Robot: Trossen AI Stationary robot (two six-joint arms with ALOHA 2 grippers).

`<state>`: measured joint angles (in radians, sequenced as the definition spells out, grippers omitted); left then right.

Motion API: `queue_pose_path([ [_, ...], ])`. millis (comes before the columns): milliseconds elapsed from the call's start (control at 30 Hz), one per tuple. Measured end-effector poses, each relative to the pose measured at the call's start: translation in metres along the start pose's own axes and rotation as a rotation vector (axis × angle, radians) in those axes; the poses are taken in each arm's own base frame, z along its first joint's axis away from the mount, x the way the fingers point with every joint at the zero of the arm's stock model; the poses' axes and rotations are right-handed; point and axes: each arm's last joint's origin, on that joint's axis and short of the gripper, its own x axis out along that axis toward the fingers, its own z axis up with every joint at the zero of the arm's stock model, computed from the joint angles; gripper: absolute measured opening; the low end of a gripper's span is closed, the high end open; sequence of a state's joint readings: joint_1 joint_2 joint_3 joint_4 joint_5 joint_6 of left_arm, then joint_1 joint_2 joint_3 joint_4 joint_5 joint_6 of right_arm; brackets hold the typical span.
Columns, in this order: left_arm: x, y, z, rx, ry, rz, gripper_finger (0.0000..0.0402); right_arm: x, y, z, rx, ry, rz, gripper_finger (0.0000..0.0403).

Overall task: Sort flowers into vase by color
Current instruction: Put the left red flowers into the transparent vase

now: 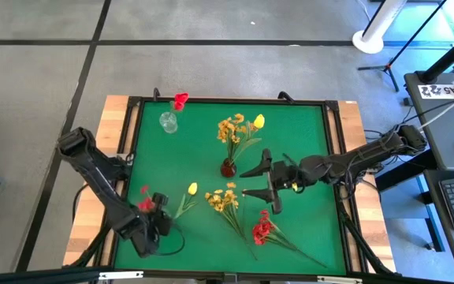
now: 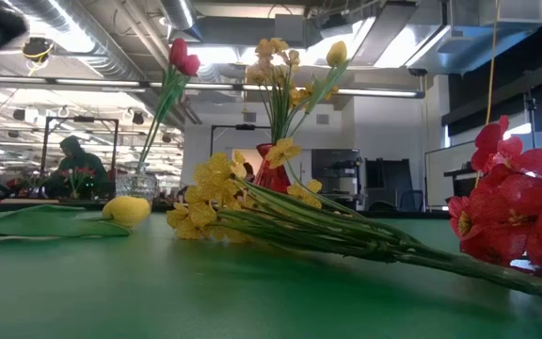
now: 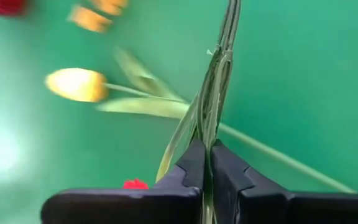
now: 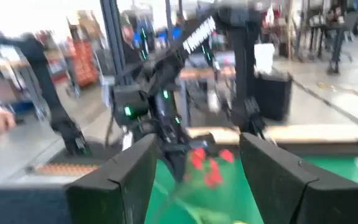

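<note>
We are working over the green counter [image 1: 306,237]. Our left tool [image 3: 205,163] is clenching a red spray's thin stems [image 3: 213,93] near the counter's front left; they risk slipping or snagging the yellow tulip [image 3: 76,84] alongside. Our right tool [image 1: 260,183] is hanging released mid-counter.

Two dark, jointed arms trail black cables, each gripper showing flat black fingers [image 4: 278,180].

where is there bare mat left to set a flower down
Bare mat lies right of the red vase, and between the clear vase and the left gripper. The front middle is crowded with a yellow spray and red spray.
</note>
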<state>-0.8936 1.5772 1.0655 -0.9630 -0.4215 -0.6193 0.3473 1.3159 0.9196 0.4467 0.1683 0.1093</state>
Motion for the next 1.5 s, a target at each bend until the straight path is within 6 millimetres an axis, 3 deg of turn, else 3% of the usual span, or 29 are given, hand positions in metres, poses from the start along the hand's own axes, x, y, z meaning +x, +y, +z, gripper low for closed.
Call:
queue_pose_path([
  [233,-0.054,0.023,0.027,0.116,-0.092,0.253,0.0002,0.024,0.006,-0.02,-0.006,0.014,0.07,0.0227],
  [400,-0.071,0.038,0.046,0.19,-0.174,0.372,0.0002,0.053,0.009,-0.033,-0.016,0.12,0.045,0.0227],
  [733,-0.063,0.066,0.06,0.252,-0.136,0.516,0.0,0.094,0.011,-0.032,0.006,0.252,-0.098,0.0227],
  [933,-0.063,0.069,0.065,0.291,-0.161,0.59,0.0,0.103,-0.006,-0.048,0.115,0.311,-0.162,0.0227],
  [1167,-0.063,0.067,0.069,0.309,-0.19,0.586,0.0,0.105,-0.014,-0.051,0.138,0.323,-0.179,0.0225],
  [1500,-0.065,0.067,0.072,0.29,-0.229,0.646,0.0,0.104,-0.013,-0.054,0.148,0.361,-0.136,0.0138],
])
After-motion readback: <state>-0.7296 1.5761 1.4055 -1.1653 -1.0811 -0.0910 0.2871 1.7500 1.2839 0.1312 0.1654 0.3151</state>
